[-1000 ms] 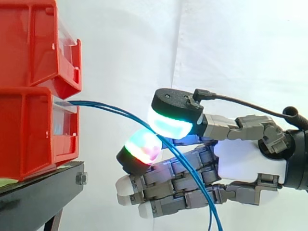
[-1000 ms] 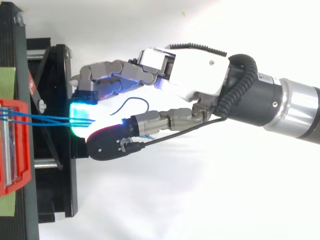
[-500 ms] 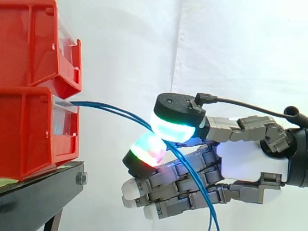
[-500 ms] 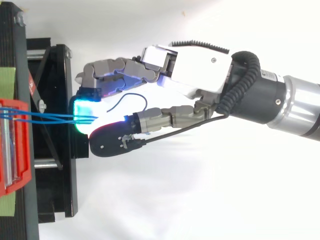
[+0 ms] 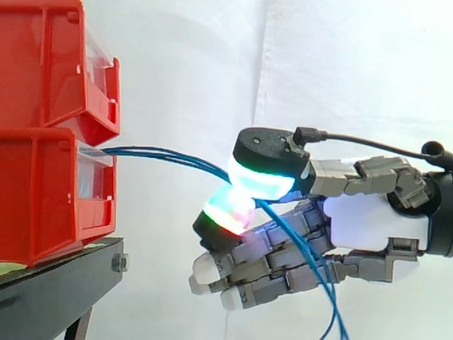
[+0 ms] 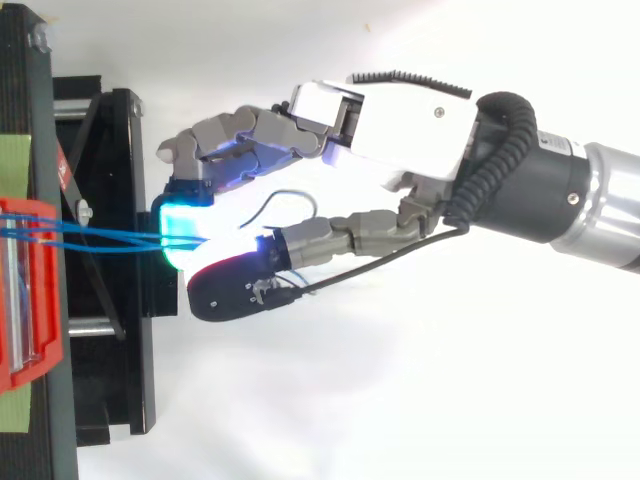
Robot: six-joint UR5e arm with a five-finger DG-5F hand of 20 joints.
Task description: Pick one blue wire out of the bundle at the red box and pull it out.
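The blue wires (image 5: 156,153) are coming out of the front of the lower red box (image 5: 42,198), crossing the gap to the hand (image 5: 368,223), and then hanging down loose past it. The fingers (image 5: 228,212) are pinching the wires between two glowing pads, but I cannot tell if they are holding just one wire or more. The wires are looking thin, light, bendy and a bit slippery, so a firm pinch on that stretched part is probably working best for a straight pull away from the box.
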